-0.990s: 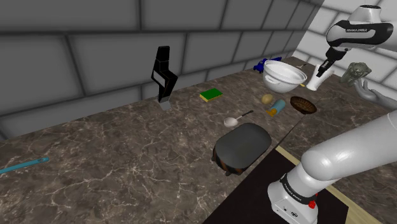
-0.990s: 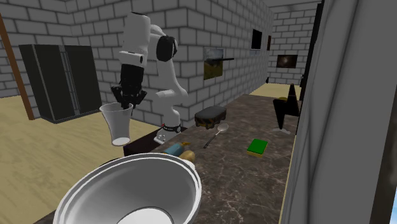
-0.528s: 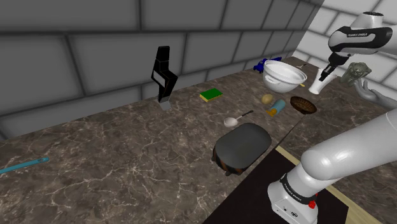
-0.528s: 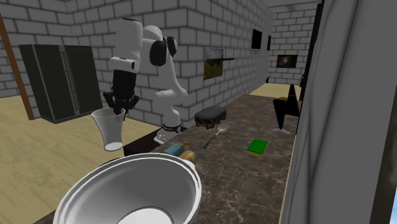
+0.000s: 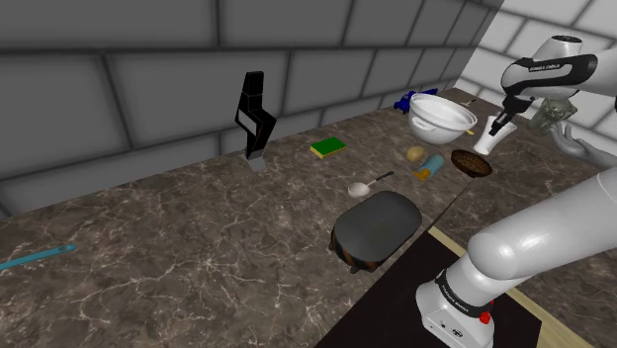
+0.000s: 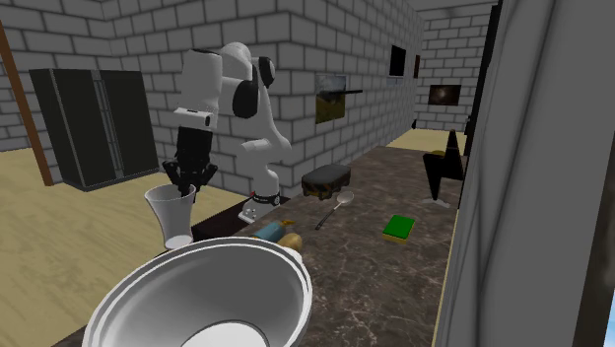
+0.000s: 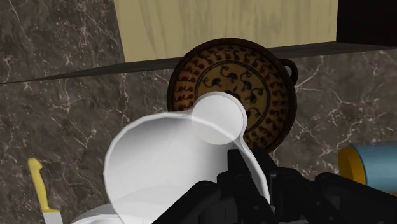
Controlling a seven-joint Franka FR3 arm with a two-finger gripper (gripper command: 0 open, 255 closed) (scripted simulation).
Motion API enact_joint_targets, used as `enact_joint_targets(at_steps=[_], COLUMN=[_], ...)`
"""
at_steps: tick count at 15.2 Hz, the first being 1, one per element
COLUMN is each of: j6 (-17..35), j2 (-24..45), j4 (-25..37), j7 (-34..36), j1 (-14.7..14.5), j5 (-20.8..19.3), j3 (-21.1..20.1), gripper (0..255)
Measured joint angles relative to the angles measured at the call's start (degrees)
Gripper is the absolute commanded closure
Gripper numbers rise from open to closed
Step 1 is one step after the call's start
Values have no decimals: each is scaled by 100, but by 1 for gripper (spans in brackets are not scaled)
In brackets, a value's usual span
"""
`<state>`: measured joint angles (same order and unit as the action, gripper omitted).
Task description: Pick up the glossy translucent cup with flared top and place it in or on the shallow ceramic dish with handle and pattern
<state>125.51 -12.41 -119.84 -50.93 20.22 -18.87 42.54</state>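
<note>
– Over the far end of the counter point(image 5: 198, 247), what's changed?

– The gripper point(image 5: 504, 121) has come down over the last second, jaws clamped on the rim of the cup point(image 5: 491, 136). The cup hangs in the air, lower than it was, at about one o'clock from the dish point(image 5: 472, 162) in the shoulder view.

– Lined up?

– Nearly. From the wrist, the cup's point(image 7: 184, 159) base overlaps the dish's point(image 7: 254, 83) patterned face, a little short of its middle.

– So what's left?

– I'd judge a small nudge forward, a further drop, then release. The white bowl point(image 5: 442, 115), at ten o'clock from the cup, stands near enough to mind.
</note>
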Motion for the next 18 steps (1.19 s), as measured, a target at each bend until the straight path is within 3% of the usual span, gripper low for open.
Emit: enact_joint_targets(at_steps=[9,15,16,18], j6=[699,751,752,753], j2=[248,263,263,262], j4=[-488,-523,-524,-524], j7=[18,18,19,19], j1=[3,4,4,4], j5=[57,60,60,60], j3=[138,148,148,148], gripper=[255,255,0,0])
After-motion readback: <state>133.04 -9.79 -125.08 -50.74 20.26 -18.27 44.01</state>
